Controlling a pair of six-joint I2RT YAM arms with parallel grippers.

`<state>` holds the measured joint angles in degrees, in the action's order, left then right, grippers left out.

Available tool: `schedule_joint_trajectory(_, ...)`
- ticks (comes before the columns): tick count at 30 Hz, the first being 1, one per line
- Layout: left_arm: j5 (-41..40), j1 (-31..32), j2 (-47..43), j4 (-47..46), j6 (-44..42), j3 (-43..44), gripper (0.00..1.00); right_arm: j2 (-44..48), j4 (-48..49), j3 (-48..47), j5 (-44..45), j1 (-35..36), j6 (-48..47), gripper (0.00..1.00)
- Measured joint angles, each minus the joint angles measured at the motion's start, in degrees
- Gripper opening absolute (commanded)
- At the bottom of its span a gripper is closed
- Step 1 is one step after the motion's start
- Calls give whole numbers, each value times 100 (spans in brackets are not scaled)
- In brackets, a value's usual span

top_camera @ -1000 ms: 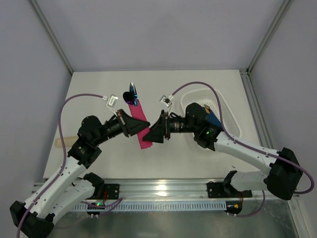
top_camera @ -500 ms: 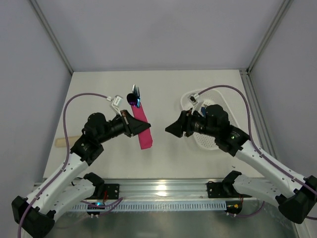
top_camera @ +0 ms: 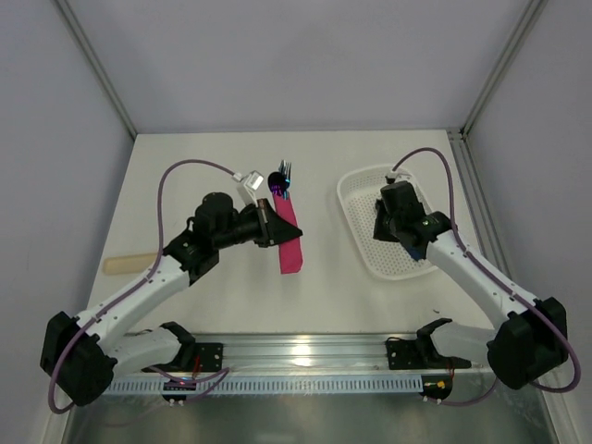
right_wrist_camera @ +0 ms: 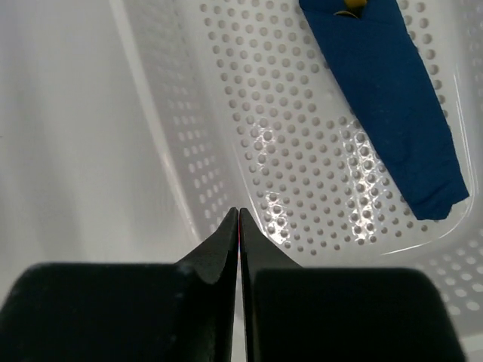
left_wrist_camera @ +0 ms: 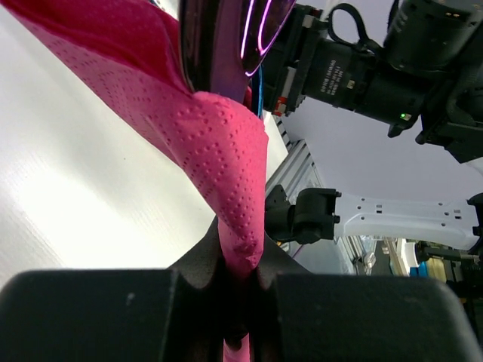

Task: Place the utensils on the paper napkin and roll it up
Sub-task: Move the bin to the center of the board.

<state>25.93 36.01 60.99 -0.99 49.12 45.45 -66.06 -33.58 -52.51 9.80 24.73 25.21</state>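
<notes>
The paper napkin (top_camera: 289, 238) is a magenta-pink roll, held well above the table near its middle. The dark purple utensils (top_camera: 279, 179) stick out of its far end, a spoon head and fork tines showing. My left gripper (top_camera: 269, 227) is shut on the roll's side. In the left wrist view the napkin (left_wrist_camera: 226, 151) is pinched between the fingers, with the glossy utensils (left_wrist_camera: 226, 38) running up inside it. My right gripper (top_camera: 387, 227) hangs over the white basket, apart from the roll. In its wrist view the right gripper (right_wrist_camera: 238, 219) is shut on nothing.
A white perforated basket (top_camera: 356, 222) stands at the right, and its wall (right_wrist_camera: 189, 136) lies under my right fingers. A blue flat strip (right_wrist_camera: 385, 98) lies inside it. At the table's left edge lies a pale beige stick (top_camera: 125, 265).
My right gripper has moved away from the roll, drawn back to the right over the basket and shut. My left gripper has carried the roll a little to the right.
</notes>
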Motion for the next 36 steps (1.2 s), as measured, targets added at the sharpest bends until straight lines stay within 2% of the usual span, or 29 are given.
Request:
schedule_joint_trajectory(9, -131, 79, 872, -131, 358, 232, 0, -953, -59, 2, 339, -284, -286, 4)
schedule_joint_trajectory(18, -634, 136, 1366, 98, 752, 527, 0, -1126, 240, 332, -225, -260, -234, 4)
schedule_joint_trajectory(30, -1191, 267, 1633, 723, 774, 909, 0, -1480, 306, 404, -229, 577, 42, 4)
schedule_joint_trajectory(36, -1252, 297, 1707, 981, 715, 914, 0, -1910, 345, 87, -260, 903, 168, 4)
